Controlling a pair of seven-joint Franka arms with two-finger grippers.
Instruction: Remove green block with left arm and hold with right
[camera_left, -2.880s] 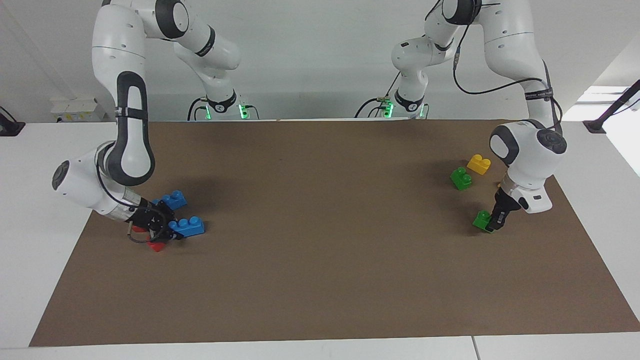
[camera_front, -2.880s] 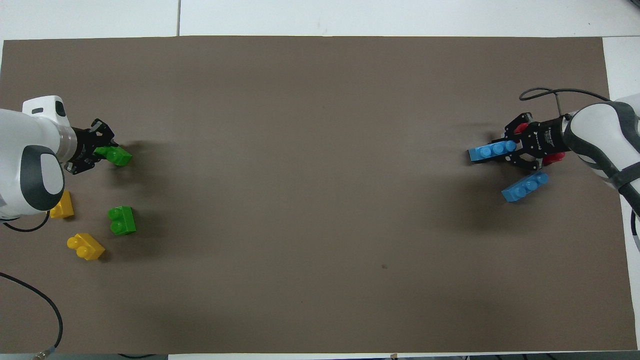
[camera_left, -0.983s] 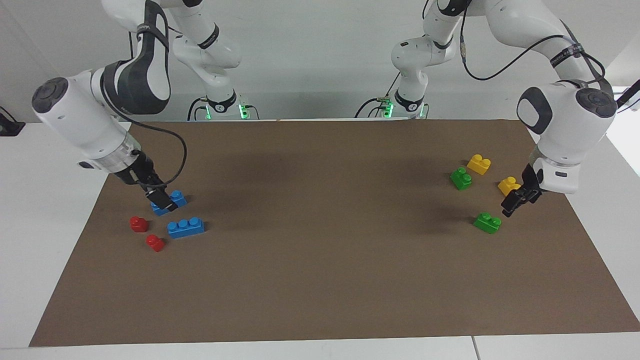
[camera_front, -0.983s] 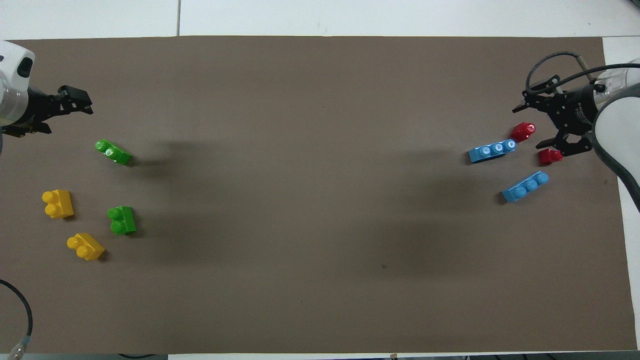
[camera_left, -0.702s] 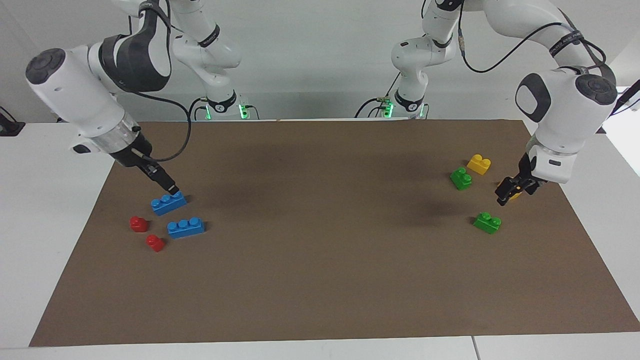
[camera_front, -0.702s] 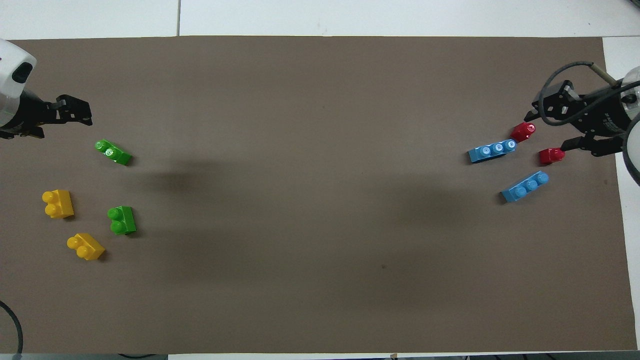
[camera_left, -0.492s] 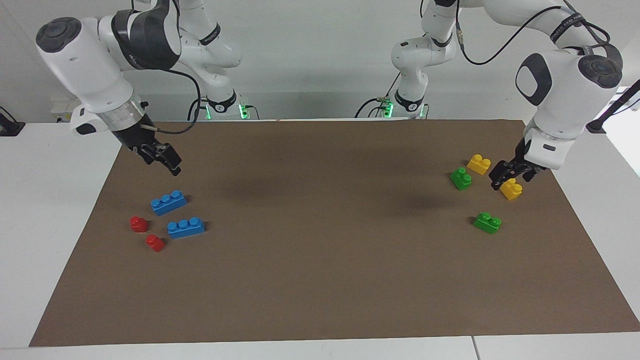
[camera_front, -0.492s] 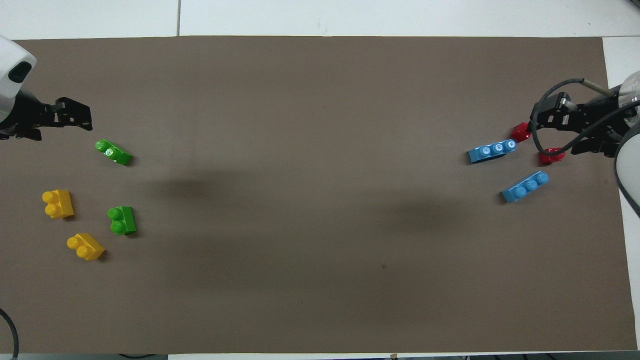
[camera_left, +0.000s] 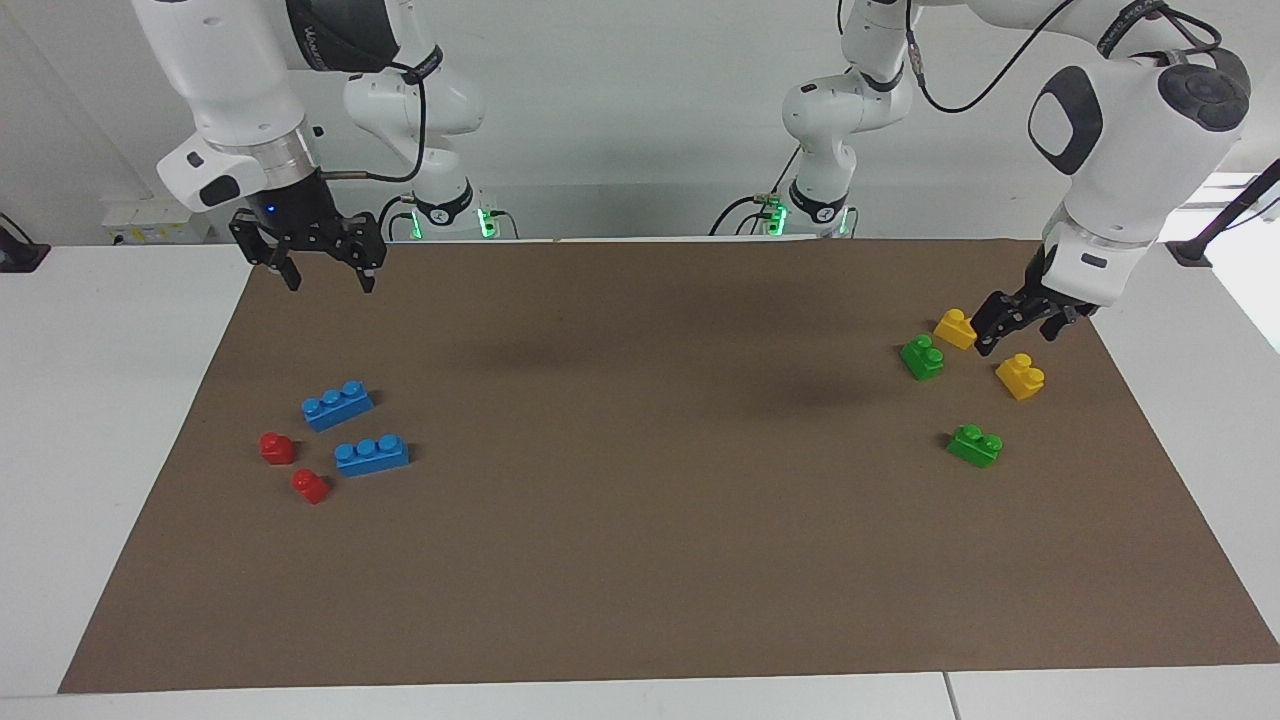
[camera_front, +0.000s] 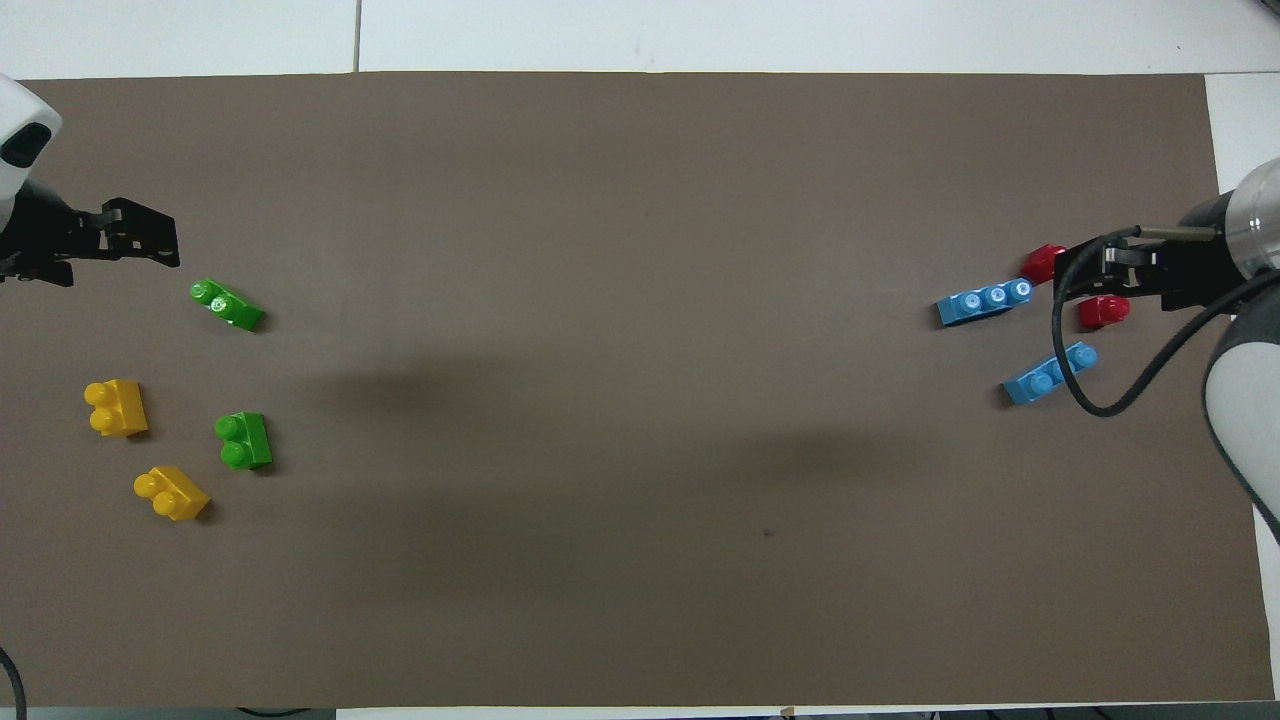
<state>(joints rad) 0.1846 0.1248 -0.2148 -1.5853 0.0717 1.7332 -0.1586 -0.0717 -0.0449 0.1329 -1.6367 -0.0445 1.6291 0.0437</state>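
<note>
Facing view: both arms hang above a brown-covered tabletop (camera_left: 640, 560) with nothing in their grasp. The right gripper (camera_left: 318, 268) hovers high above the red pieces at the right arm's end, its fingers spread wide and empty. The left gripper (camera_left: 1020, 322) hangs high near the green block, fingers parted and holding nothing. The green block (camera_left: 975, 445) lies alone on the mat, farther from the robots than both yellow bricks. A second green brick (camera_left: 922, 357) sits just beside the nearer yellow brick. At the right arm's end lie two blue bricks (camera_left: 337, 404) (camera_left: 371, 454) and two red pieces (camera_left: 277, 447) (camera_left: 311, 486), all apart from one another.

Overhead view: the left gripper (camera_front: 135, 235) shows at the frame's edge, clear of the green block (camera_front: 227, 304), which lies slanted on the mat. The right gripper (camera_front: 1085, 275) covers the area between the two red pieces (camera_front: 1040, 262) (camera_front: 1103, 311), with its cable looping across one blue brick (camera_front: 1048, 373). The other blue brick (camera_front: 985, 300) lies uncovered.
</note>
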